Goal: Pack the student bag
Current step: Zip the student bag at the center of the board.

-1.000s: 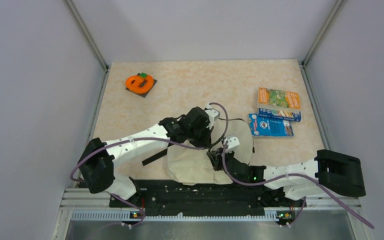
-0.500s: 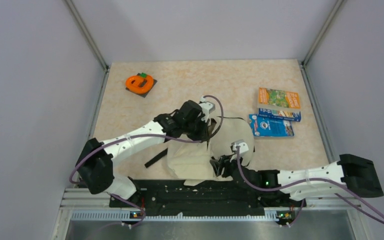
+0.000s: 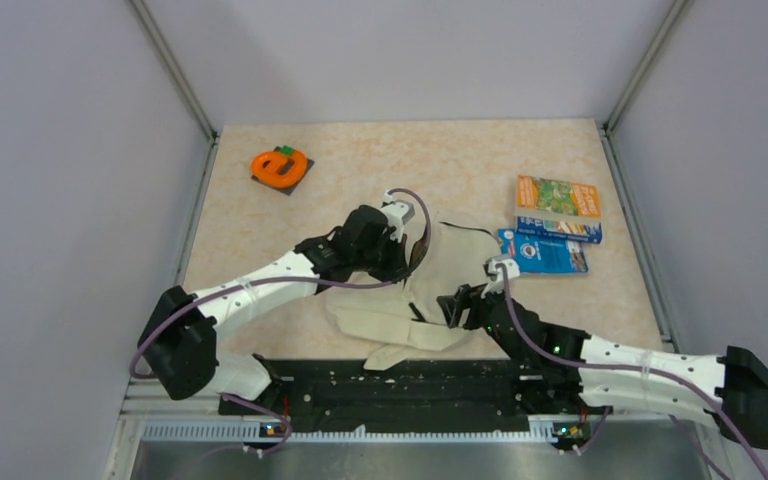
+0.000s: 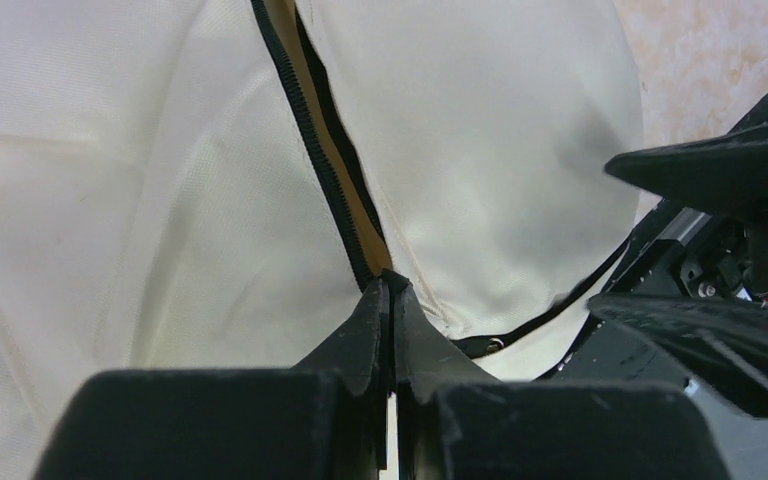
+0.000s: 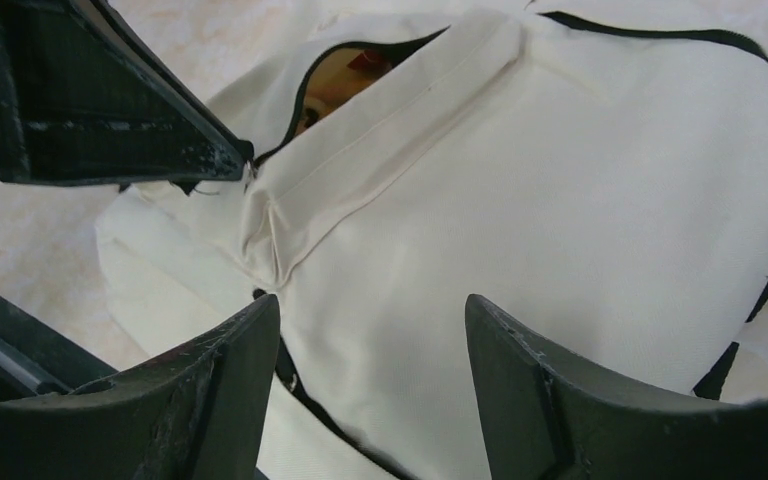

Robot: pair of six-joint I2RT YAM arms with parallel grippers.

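Cream fabric student bag (image 3: 460,260) with a black zipper (image 4: 310,130), lying midway along the near edge of the beige speckled worktop (image 3: 380,160). The right gripper (image 5: 368,305) has just let go of the fabric and risen slightly, shifting a little to the right. Its jaws stand apart, empty, above the bag. The left gripper (image 4: 390,285) stays pinched on the zipper's end. The bag now lies flatter, so the opening step seems under way and packing not yet begun. The fingers hide the slider. The interior shows only tan lining and an unreadable reddish patch.

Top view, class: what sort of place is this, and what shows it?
Probably a robot lab test cell: left arm and right arm bolted to a rail, grey walls boxing in the table, staged props like the student bag and booklets.
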